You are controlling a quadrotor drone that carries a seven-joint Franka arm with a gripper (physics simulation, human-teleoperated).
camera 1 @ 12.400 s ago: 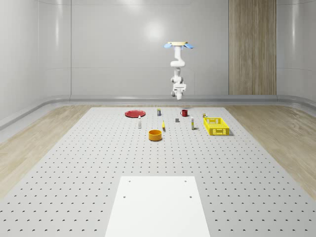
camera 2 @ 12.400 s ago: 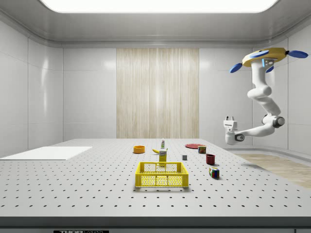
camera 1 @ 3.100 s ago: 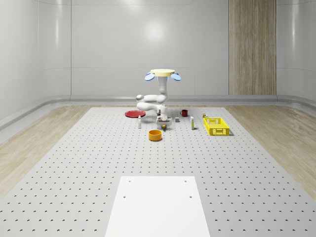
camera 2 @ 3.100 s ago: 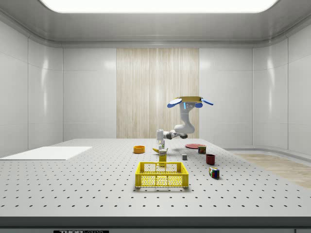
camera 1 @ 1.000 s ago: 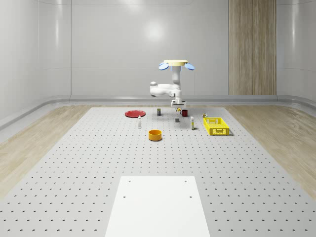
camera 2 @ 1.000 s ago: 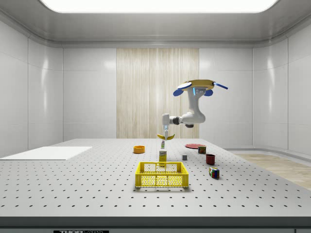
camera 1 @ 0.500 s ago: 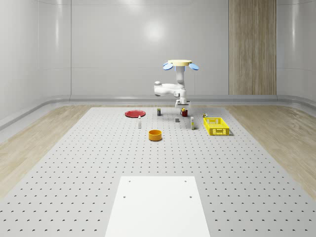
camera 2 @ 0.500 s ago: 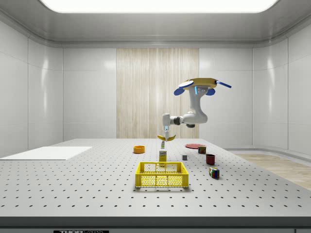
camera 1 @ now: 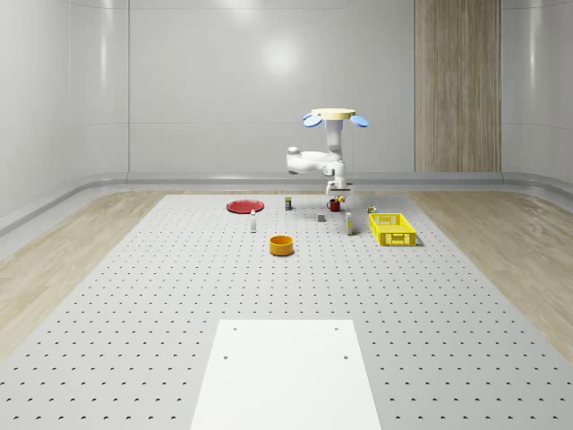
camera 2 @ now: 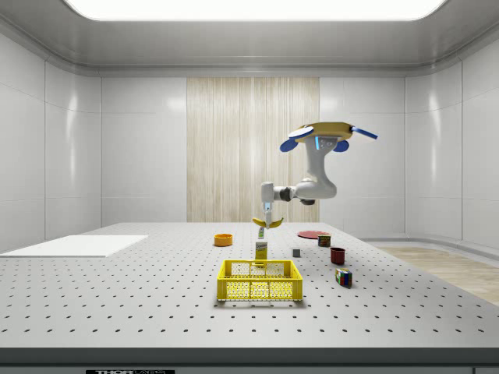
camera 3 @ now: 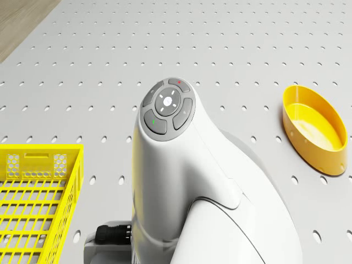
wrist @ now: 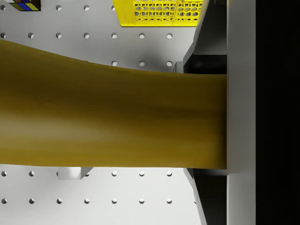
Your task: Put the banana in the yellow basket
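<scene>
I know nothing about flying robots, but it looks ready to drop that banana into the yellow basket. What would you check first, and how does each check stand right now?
1. Banana held: ok. The gripper is shut on it, and the wrist view shows it pressed against one of the fingers.
2. Banana off the table: ok, it hangs in the air in the side view.
3. Gripper over the yellow basket: not ok. In the whole-scene view the gripper is to the left of the basket and farther back.
4. Basket free to take it: ok, nothing lies inside it.
5. Drone airborne: ok, hovering above the table.
6. Way to the basket: cannot tell; a small carton stands near it.
</scene>
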